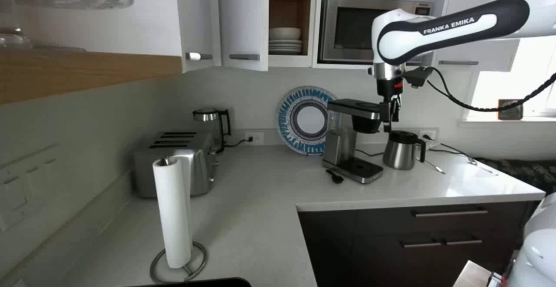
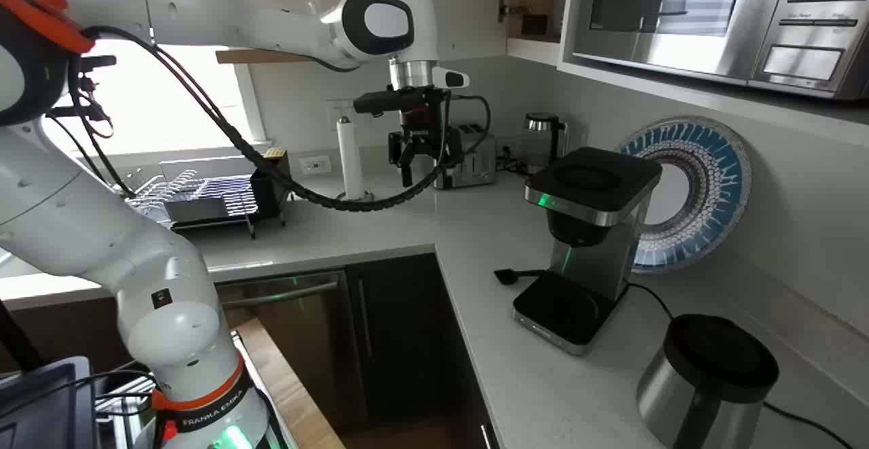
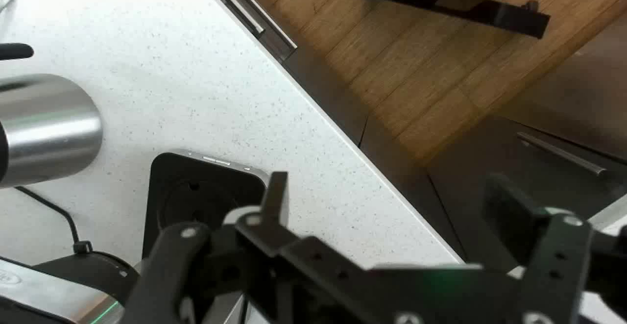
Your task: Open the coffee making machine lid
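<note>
We are watching the empty gripper (image 3: 392,207), jaws spread, hanging near the coffee machine (image 2: 577,231) on the worktop (image 2: 529,388), and fearing that a sideways push against the closed lid (image 2: 585,176) could skid the machine.

arm (image 1: 451,26): raised, outstretched | wrist (image 2: 413,74): turned straight down | jaws: spread wide apart, pointing downward

Above coffee maker (image 2: 601,259): free air over flat lid (image 2: 590,174); microwave (image 1: 358,31) well higher. In front of it: bare counter (image 2: 489,327) to edge. Behind: patterned plate (image 2: 709,153) against wall (image 1: 252,96), blocks. One side: steel carafe (image 1: 398,154) near. Opposite side: black utensil (image 2: 508,276) just beside base (image 2: 560,306); gripper (image 3: 392,191) hangs off that side toward front, apart, jaws wide.
</note>
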Robot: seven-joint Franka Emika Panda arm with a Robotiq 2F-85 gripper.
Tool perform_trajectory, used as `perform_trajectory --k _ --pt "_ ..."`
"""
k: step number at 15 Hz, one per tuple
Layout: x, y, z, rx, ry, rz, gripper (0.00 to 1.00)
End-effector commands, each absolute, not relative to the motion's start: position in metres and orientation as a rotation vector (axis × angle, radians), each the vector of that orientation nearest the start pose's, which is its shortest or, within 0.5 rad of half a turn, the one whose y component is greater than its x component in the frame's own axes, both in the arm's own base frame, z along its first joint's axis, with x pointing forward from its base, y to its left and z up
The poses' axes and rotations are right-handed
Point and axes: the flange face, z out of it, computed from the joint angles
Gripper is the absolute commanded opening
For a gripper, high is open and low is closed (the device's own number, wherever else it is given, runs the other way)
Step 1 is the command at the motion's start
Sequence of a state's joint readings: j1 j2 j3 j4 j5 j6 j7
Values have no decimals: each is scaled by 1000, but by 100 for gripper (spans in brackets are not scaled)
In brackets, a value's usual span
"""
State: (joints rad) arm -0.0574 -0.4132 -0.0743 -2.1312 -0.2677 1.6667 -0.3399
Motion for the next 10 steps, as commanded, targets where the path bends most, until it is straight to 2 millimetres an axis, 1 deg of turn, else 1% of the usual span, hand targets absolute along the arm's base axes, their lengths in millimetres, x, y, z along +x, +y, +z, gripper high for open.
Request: perform_trajectory --k 1,5,6,8,10 --pt "416 -86 572 -3329 -415 177 100" --pt "416 -86 572 -3329 -415 177 100" --pt "419 -91 573 -3347 -417 156 100" --pt "418 -98 578 -3304 -405 141 100" --pt "419 -118 582 -3266 -340 94 100"
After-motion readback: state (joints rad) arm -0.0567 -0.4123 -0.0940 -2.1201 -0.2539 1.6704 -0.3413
